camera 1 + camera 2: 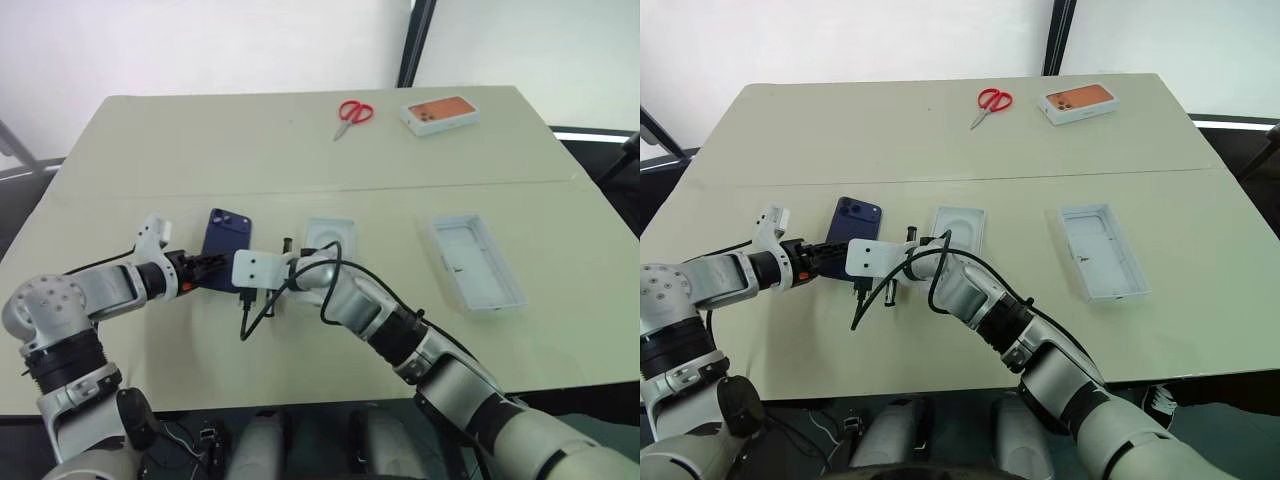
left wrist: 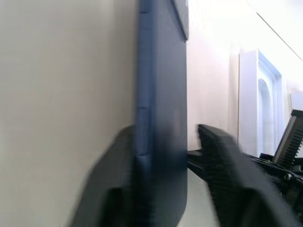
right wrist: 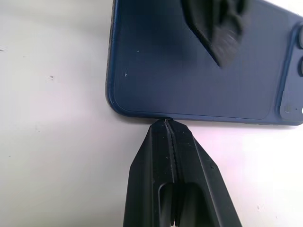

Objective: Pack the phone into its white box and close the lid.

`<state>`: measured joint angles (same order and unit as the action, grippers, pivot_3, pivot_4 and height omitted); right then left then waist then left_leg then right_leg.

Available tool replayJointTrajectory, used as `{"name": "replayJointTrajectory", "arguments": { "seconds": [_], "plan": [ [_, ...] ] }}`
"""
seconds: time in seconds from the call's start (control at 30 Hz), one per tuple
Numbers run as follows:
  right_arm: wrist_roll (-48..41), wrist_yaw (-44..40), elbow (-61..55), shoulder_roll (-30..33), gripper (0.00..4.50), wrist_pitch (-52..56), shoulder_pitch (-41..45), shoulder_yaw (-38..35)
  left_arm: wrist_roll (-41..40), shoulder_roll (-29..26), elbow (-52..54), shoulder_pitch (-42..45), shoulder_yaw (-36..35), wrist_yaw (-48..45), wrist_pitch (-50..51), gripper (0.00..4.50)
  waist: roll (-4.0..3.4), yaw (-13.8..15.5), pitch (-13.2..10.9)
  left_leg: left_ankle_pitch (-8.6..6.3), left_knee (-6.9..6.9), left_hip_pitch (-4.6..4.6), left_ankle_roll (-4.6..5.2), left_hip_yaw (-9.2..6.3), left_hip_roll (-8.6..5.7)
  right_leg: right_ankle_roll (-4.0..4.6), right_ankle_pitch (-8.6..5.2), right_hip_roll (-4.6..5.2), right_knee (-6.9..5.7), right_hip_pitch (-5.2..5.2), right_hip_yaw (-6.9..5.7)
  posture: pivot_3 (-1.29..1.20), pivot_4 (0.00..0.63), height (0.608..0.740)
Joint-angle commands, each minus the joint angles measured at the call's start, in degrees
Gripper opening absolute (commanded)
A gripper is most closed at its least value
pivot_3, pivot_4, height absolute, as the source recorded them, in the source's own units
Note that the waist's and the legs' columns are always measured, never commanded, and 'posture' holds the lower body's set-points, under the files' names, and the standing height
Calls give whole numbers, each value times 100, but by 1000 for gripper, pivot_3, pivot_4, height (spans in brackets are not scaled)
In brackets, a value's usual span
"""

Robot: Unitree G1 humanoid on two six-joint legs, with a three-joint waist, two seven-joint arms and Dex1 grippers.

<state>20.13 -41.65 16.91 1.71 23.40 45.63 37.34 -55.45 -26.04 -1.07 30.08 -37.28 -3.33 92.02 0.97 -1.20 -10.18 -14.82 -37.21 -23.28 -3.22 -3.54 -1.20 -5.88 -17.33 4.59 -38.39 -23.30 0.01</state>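
The dark navy phone (image 1: 227,243) lies on the beige table, left of centre. My left gripper (image 1: 207,270) reaches in from the left with its fingers astride the phone's near end (image 2: 161,118). One finger (image 2: 116,179) rests against the phone's side and the other finger (image 2: 220,161) stands a small gap off its back, so the gripper is open. My right gripper (image 3: 168,124) is shut, its tips touching the phone's long edge (image 3: 189,71). The white box's lid lies open side up to the right, away from both grippers.
The white box base (image 1: 330,238) with a rounded recess lies just right of the phone. Red scissors (image 1: 353,113) and an orange-printed white box (image 1: 440,114) sit at the far edge. A black cable (image 1: 262,312) loops under my right wrist.
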Motion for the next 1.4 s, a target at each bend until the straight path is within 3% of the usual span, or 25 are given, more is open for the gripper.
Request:
{"name": "replayJointTrajectory", "arguments": {
  "seconds": [0.03, 0.27, 0.37, 0.43, 0.6, 0.73, 0.93, 1.1, 1.4],
  "plan": [
    [45, -48, -333, 68, 0, 74, -40, -34, -88, 0, 128, 129, -187, 42, 48, 1743, 1, 7, -1, 0, 0, -1, 0, 0, 0, 0, 0, 0, 0, 0, 0, 0, 150, 740],
    [-59, -178, -1095, 529, 0, 548, -71, -440, -240, 141, 102, 172, -440, 114, 48, 1743, 3, 21, -1, 0, -2, -6, 0, -1, -1, 0, 0, 3, 1, -3, -1, 0, 150, 740],
    [-124, -224, -1377, 687, 0, 733, -71, -594, -242, 156, 80, 181, -446, 121, 48, 889, 3, 16, -1, 0, -1, -6, 0, -1, -2, 0, 0, 2, 1, -4, -1, 0, 150, 740],
    [-167, -315, -1672, 843, 0, 895, -131, -705, -311, 191, 89, 223, -519, 116, 48, 40, 5, 16, 0, 0, -1, -4, 0, -1, -1, 0, 0, 0, 1, -2, -2, 0, 150, 740],
    [-294, -464, -2236, 1126, 0, 1220, -239, -893, -552, 222, 131, 255, -598, 106, 48, 40, 6, 4, -1, 1, 3, -9, -2, 1, -2, 0, 0, -2, 1, -10, -1, 0, 150, 740],
    [-695, -701, -3034, 1573, 0, 1518, -459, -1442, -1070, 722, 211, 589, -998, 363, 48, 40, 17, 65, -8, 1, 0, -14, -2, -4, 0, 0, 0, 4, 5, -8, -5, 0, 150, 740],
    [-1299, -1094, -3821, 2530, 0, 1654, -844, -2202, -2077, 2138, 885, 762, -754, 1327, -209, 40, 31, 88, -11, -6, -10, -16, 11, -5, -8, -2, 1, 14, 21, 10, -8, 0, 150, 740],
    [-1534, -1241, -3911, 3335, 0, 1410, -1407, -2615, -2205, 2852, 1117, 485, 50, 2091, -442, 40, 33, 45, -13, -7, -5, -9, 13, 7, -6, -2, 1, 4, 16, 7, -2, 0, 150, 740],
    [-1649, -1029, -3783, 3886, 0, 1279, -1759, -2800, -2458, 2834, 884, 154, 854, 2657, -780, 40, 33, 66, -13, -11, -10, -8, 21, 10, -5, 0, 2, -3, 14, 7, 3, 0, 150, 740]
  ]
}}
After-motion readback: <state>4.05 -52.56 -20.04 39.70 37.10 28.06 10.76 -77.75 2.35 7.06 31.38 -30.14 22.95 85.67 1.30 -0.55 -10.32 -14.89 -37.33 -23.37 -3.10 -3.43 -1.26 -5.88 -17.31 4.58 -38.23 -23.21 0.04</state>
